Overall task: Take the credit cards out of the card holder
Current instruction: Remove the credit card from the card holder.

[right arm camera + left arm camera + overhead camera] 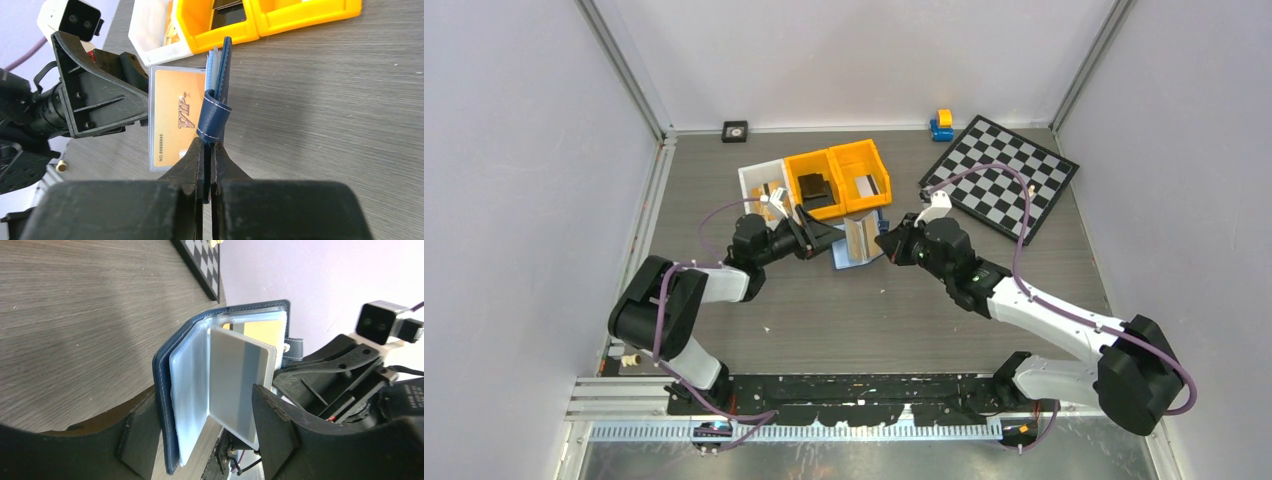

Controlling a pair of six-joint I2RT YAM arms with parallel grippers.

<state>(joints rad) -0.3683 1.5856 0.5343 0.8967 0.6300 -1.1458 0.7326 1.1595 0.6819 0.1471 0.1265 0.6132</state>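
Just on the near side of the orange bins, the holder stands open and upright, its navy cover clenched in the right pincer; the left pincer is released, its fingers spread either side of the grey card, gripping nothing; that card is still fully in its clear sleeve; the gold card sits wholly sleeved; I judge neither card out yet, so both extractions are left.

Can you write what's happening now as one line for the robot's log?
card holder: open | right fingers: shut on its cover | left fingers: open around grey card | gold card: in holder
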